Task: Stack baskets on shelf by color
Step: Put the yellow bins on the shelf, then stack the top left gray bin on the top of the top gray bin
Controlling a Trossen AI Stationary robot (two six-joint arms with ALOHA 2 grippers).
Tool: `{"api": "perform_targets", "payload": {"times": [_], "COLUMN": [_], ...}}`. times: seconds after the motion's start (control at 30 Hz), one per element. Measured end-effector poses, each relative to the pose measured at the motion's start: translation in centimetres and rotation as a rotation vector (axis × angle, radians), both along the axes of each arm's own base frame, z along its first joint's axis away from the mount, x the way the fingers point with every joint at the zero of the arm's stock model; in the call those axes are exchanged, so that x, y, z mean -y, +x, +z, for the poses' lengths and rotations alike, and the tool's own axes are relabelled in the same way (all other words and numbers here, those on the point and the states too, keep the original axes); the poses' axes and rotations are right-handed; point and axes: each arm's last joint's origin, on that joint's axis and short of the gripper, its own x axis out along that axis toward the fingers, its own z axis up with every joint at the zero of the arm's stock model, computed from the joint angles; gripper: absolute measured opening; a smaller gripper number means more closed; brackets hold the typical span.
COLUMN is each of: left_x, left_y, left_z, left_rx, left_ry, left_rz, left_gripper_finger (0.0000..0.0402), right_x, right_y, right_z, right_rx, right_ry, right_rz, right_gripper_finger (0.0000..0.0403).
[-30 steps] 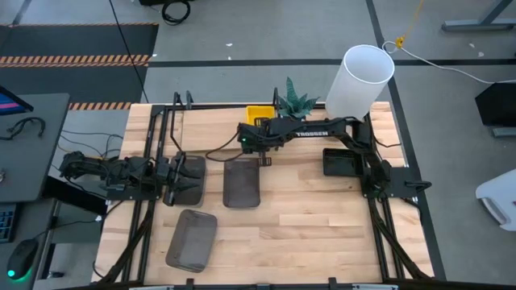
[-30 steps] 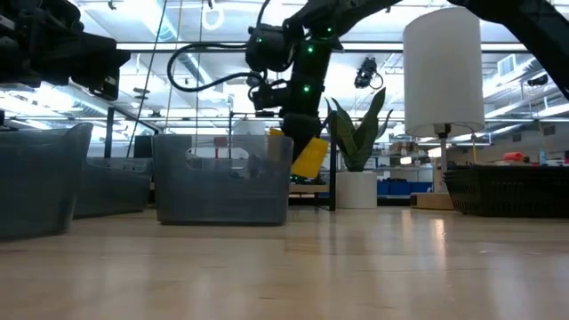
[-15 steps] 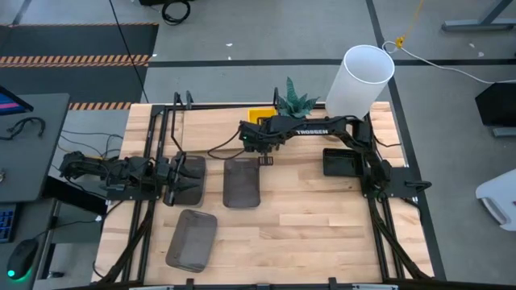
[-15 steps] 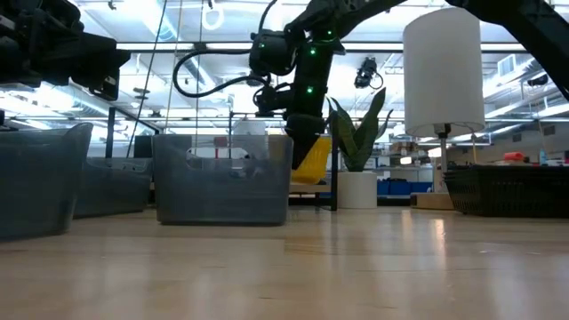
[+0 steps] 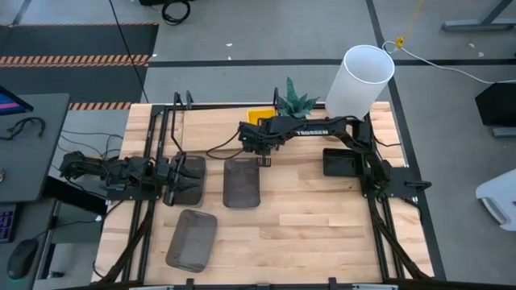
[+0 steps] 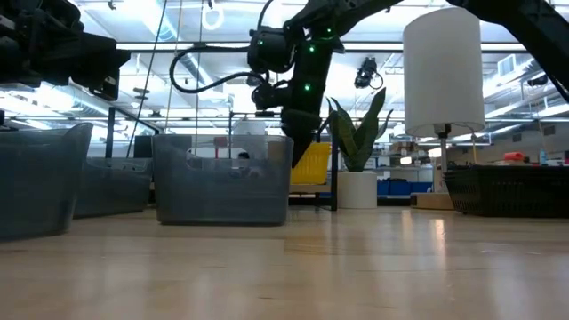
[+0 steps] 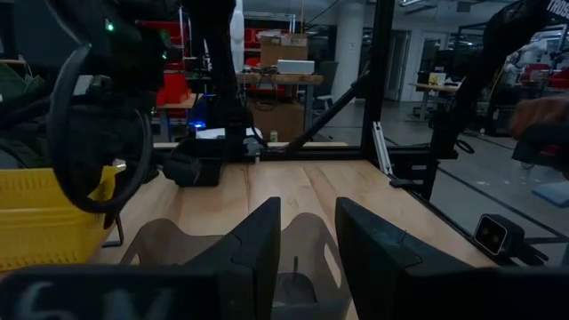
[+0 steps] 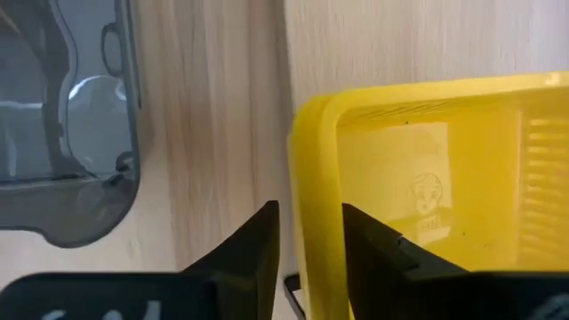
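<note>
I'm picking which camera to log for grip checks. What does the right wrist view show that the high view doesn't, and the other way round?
Only the right wrist view shows the right gripper with its fingers either side of the yellow basket's rim, and a small sticker inside that basket.

Only the high view shows the left gripper waiting at the table's left side over a grey basket, another grey basket near the front, the black basket, the plant and the white cylinder.

Both show the yellow basket and the middle grey basket beside it.

The right arm hides most of the yellow basket.
</note>
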Motion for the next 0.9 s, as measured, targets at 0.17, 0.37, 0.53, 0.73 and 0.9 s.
{"api": "perform_targets", "payload": {"times": [0.17,0.37,0.53,0.73,0.9], "left_x": [0.0,0.0,0.0,0.0,0.0], "left_y": [0.0,0.0,0.0,0.0,0.0], "left_z": [0.0,0.0,0.0,0.0,0.0], "left_rx": [0.000,0.000,0.000,0.001,0.001], "left_ry": [0.000,0.000,0.000,0.000,0.000], "left_rz": [0.000,0.000,0.000,0.000,0.000], "left_gripper_finger": [0.0117,0.0117,0.0117,0.0117,0.0117], "right_x": [-0.3,-1.3,-4.4,-8.7,-12.1], "right_y": [0.6,1.2,1.9,1.7,-0.4], "right_z": [1.7,4.2,5.6,6.0,8.6], "right_rx": [0.050,0.100,0.146,0.137,0.159], "right_ry": [-0.033,-0.059,-0.061,-0.061,-0.033], "right_rz": [-0.002,0.014,0.078,0.135,0.105], "right_gripper_finger": [0.0129,0.0141,0.0142,0.0142,0.0142]}}
